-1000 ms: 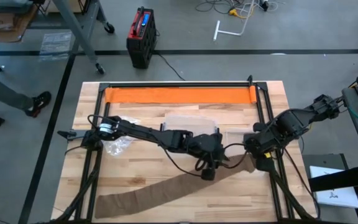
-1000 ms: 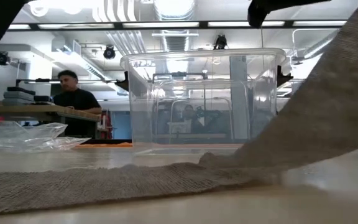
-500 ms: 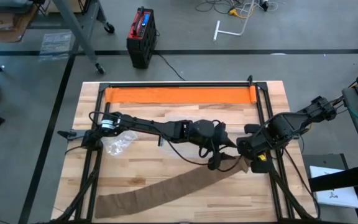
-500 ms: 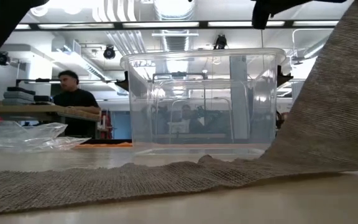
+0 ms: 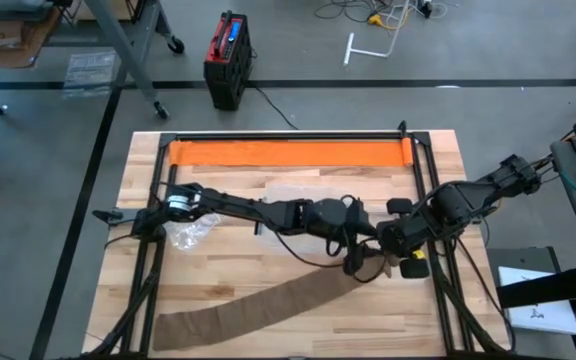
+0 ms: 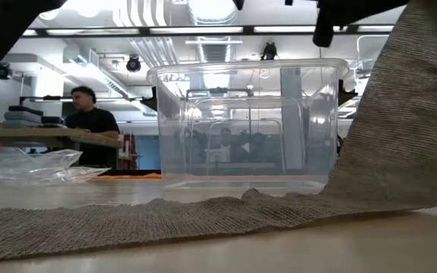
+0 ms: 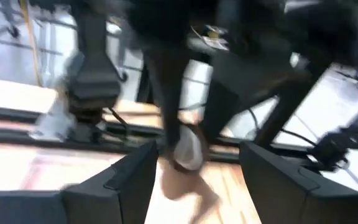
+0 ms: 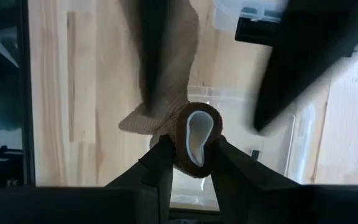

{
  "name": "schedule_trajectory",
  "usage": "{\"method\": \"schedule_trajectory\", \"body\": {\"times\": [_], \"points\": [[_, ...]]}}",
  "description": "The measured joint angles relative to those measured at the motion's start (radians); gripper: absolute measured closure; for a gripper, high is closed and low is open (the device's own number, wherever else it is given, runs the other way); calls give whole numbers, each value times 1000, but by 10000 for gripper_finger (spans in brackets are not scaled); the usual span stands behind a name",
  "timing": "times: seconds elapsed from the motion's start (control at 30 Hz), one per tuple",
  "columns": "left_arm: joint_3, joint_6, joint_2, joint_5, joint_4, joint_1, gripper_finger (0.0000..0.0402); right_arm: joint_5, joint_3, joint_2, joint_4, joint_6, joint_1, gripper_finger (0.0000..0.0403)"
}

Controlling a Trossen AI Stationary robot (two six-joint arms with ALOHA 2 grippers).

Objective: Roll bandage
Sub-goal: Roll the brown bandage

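High view showed the bandage [image 5: 268, 300] trailing from seven o'clock toward the table's [image 5: 438, 160] centre. At four o'clock the left gripper [image 5: 353, 262], clenched a second ago, had apparently released, fingers spread. Beside it, the right gripper [image 8: 190, 163] stayed clamped on the bandage roll [image 8: 194, 138].

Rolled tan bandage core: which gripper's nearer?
Right. The right gripper has its jaws clamped on the rolled tan bandage core; the left gripper sits beside it, jaws open, not holding it.
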Motion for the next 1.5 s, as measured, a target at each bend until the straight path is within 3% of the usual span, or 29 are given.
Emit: {"method": "schedule_trajectory", "body": {"times": [0.3,0.5,0.73,1.13,1.5], "points": [[3,38,32,-6,61,2,162,9,0,1,13,-2,-1,314],[2,67,35,-45,60,3,175,8,0,1,18,0,-1,314],[2,72,35,-44,69,2,218,6,13,1,19,-1,-1,314],[2,137,34,-42,71,-1,352,4,20,1,15,10,-1,315],[2,170,34,-18,66,-6,363,0,20,0,20,16,0,322]]}}
